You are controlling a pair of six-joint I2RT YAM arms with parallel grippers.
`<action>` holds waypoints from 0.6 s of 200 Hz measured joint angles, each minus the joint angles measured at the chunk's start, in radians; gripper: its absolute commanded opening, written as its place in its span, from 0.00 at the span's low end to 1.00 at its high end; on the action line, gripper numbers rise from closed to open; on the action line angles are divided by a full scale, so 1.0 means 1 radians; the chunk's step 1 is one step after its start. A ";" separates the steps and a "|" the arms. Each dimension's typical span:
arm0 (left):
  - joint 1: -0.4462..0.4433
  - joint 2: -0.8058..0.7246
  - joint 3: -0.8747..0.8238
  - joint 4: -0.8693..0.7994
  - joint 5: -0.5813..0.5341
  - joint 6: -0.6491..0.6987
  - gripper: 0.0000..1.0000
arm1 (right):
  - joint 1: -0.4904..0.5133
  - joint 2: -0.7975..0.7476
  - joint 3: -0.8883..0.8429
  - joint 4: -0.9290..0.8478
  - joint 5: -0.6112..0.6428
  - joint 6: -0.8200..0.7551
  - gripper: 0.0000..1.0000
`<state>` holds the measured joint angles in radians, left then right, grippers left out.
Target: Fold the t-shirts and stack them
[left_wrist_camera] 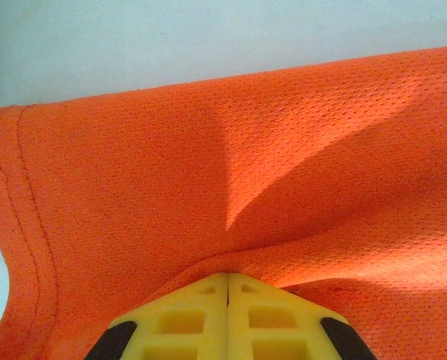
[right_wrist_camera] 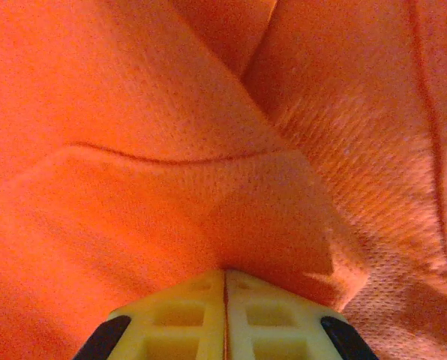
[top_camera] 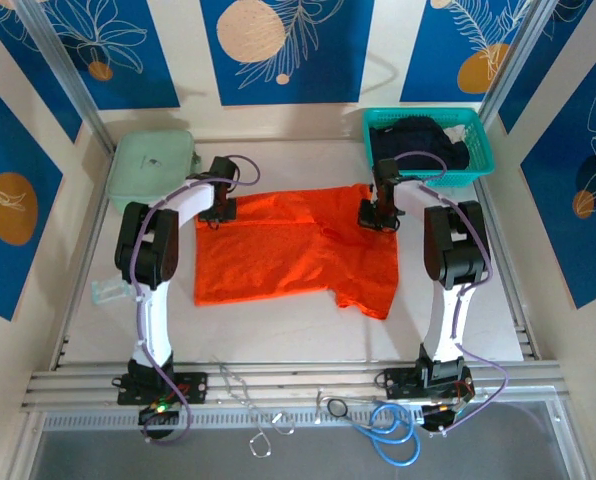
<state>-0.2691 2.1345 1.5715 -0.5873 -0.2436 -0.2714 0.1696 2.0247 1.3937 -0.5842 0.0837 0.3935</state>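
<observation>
One orange t-shirt (top_camera: pixel 288 255) lies on white table (top_camera: pixel 278 335), blue-patterned walls (top_camera: pixel 328 50) around.

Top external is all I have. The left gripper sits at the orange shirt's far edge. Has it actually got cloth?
Observer: Yes. On the left wrist view the left gripper is shut, and the orange t-shirt puckers into a ridge that runs to its tips.
Operator: Right side?
Observer: The right gripper is shut too, with a folded flap of orange fabric bunched at its tips.
Operator: Is the left pinch on the hem?
Observer: No. The stitched hem runs down the left side of the left wrist view, off to the side of the tips, with bare table beyond the cloth.
</observation>
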 measured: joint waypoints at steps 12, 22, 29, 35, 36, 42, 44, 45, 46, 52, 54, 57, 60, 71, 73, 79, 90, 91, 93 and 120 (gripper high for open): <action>-0.003 0.000 0.000 0.002 0.005 0.008 0.07 | 0.000 -0.023 -0.022 -0.004 0.003 0.004 0.08; -0.005 0.000 0.000 0.003 0.006 0.015 0.07 | 0.000 -0.044 -0.047 -0.013 0.008 0.008 0.08; -0.005 0.000 0.000 0.003 0.007 0.018 0.07 | -0.001 -0.058 -0.064 -0.018 0.013 0.008 0.08; -0.005 0.000 0.000 0.003 0.007 0.023 0.07 | -0.002 -0.071 -0.081 -0.024 0.019 0.008 0.08; -0.005 0.000 0.000 0.003 0.007 0.023 0.07 | -0.002 -0.072 -0.083 -0.024 0.019 0.008 0.08; -0.006 0.000 0.000 0.003 0.009 0.028 0.07 | -0.002 -0.084 -0.100 -0.029 0.023 0.008 0.09; -0.006 0.000 0.000 0.003 0.010 0.030 0.07 | -0.002 -0.087 -0.103 -0.030 0.022 0.008 0.09; -0.006 0.000 0.000 0.003 0.011 0.032 0.07 | -0.002 -0.089 -0.107 -0.032 0.022 0.008 0.09; -0.006 0.000 0.000 0.003 0.011 0.033 0.07 | -0.002 -0.090 -0.108 -0.033 0.023 0.008 0.09; -0.008 -0.001 0.000 0.003 0.016 0.036 0.09 | -0.002 -0.103 -0.121 -0.037 0.025 0.008 0.09; -0.008 -0.002 0.000 0.003 0.019 0.039 0.10 | -0.002 -0.108 -0.126 -0.040 0.026 0.007 0.09; -0.008 -0.004 0.000 0.002 0.024 0.041 0.11 | -0.002 -0.114 -0.131 -0.042 0.026 0.007 0.09; -0.009 -0.006 0.000 0.002 0.030 0.043 0.13 | -0.002 -0.121 -0.135 -0.044 0.025 0.007 0.10; -0.013 -0.022 0.000 -0.001 0.045 0.050 0.19 | -0.001 -0.150 -0.145 -0.056 0.024 0.003 0.14; -0.014 -0.025 0.000 -0.002 0.047 0.050 0.20 | -0.001 -0.156 -0.146 -0.058 0.024 0.003 0.15; -0.021 -0.043 0.000 -0.006 0.053 0.056 0.23 | -0.001 -0.174 -0.146 -0.061 0.023 -0.001 0.16; -0.037 -0.085 0.003 -0.021 0.056 0.069 0.28 | -0.001 -0.215 -0.146 -0.064 0.021 -0.004 0.19; -0.039 -0.087 0.005 -0.022 0.056 0.068 0.29 | 0.000 -0.217 -0.146 -0.064 0.021 -0.005 0.19; -0.042 -0.097 0.007 -0.027 0.056 0.070 0.29 | 0.000 -0.226 -0.146 -0.065 0.020 -0.007 0.20; -0.094 -0.230 0.098 -0.124 0.037 0.077 0.32 | 0.000 -0.345 -0.144 -0.083 0.017 -0.024 0.25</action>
<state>-0.3630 1.9045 1.6699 -0.7113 -0.2062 -0.1940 0.1696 1.6798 1.2499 -0.6674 0.1005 0.3698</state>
